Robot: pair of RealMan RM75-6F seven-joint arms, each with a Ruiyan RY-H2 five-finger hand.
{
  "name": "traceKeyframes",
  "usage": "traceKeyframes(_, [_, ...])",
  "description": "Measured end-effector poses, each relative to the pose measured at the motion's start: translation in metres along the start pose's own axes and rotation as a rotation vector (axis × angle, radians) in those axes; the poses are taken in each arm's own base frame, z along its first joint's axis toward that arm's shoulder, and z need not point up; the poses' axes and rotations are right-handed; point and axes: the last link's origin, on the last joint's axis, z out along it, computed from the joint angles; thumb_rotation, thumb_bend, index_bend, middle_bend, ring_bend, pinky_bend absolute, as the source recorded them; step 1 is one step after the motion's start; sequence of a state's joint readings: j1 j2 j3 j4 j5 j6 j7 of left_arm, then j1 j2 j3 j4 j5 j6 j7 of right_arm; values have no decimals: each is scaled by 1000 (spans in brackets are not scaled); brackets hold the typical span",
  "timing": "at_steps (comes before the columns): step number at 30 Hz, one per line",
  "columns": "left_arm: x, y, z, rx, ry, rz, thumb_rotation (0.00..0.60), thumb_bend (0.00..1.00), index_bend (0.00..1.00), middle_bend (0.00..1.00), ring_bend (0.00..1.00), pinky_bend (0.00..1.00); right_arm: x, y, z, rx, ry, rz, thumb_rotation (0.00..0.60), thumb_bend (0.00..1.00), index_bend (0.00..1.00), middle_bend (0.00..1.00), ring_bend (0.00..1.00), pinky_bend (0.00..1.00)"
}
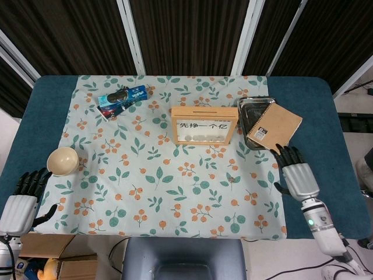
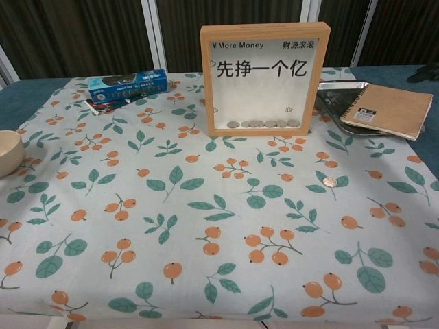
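On the flowered cloth (image 1: 175, 192) nothing is in hand yet: the wooden coin frame (image 1: 204, 125) stands upright mid-table with a row of coins at its bottom. The brown spiral notebook (image 1: 275, 128) lies half across the metal tray (image 1: 247, 108). The right hand (image 1: 297, 175) hovers empty, fingers spread, just below the notebook's near corner; the left hand (image 1: 23, 201) is spread and empty near the bowl (image 1: 62, 160), and one small coin (image 1: 232, 179) lies loose on the cloth.

L hand (image 1: 19, 205) low at near left, fingers spread, holding nothing. R hand (image 1: 298, 175) palm down, fingers (image 1: 289, 155) apart, also free.
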State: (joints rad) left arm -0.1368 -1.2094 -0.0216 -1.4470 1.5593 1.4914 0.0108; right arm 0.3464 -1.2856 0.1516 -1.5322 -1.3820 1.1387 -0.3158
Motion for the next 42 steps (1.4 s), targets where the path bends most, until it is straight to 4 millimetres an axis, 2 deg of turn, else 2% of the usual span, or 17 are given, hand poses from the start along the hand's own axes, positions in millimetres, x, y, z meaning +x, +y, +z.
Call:
traceKeyframes(3, [-1,-1,0,3,-2,0,556,297,0,0,0,0,-9,-11,13,24,-22,-27,600,410,0,0,0,0])
traceKeyframes(6, [-3,-2,-1,5,-5,-2,553,297,0,0,0,0,-18,-19,21,38,-42,-48,600,466,0,0,0,0])
traceKeyframes(11, [-4,-3,-1,8,-8,-5,555,298,0,0,0,0,-34,-30,25,63,-73,-53,600,477,50,0,0,0])
traceKeyframes(17, [-5,-5,0,8,-13,-10,553,298,0,0,0,0,-50,-37,26,85,-102,-57,600,543,96,0,0,0])
traceKeyframes(22, [-6,-6,2,6,-15,-13,558,298,0,0,0,0,-56,-42,27,99,-107,-34,600,543,163,0,0,0])
traceKeyframes(32, [-7,-8,4,7,-19,-14,556,297,0,0,0,0,-64,-58,37,143,-128,27,600,544,375,0,0,0])
traceKeyframes(42, [-9,-11,4,18,-23,-18,570,299,0,0,0,0,-73,-68,40,163,-131,42,600,544,429,0,0,0])
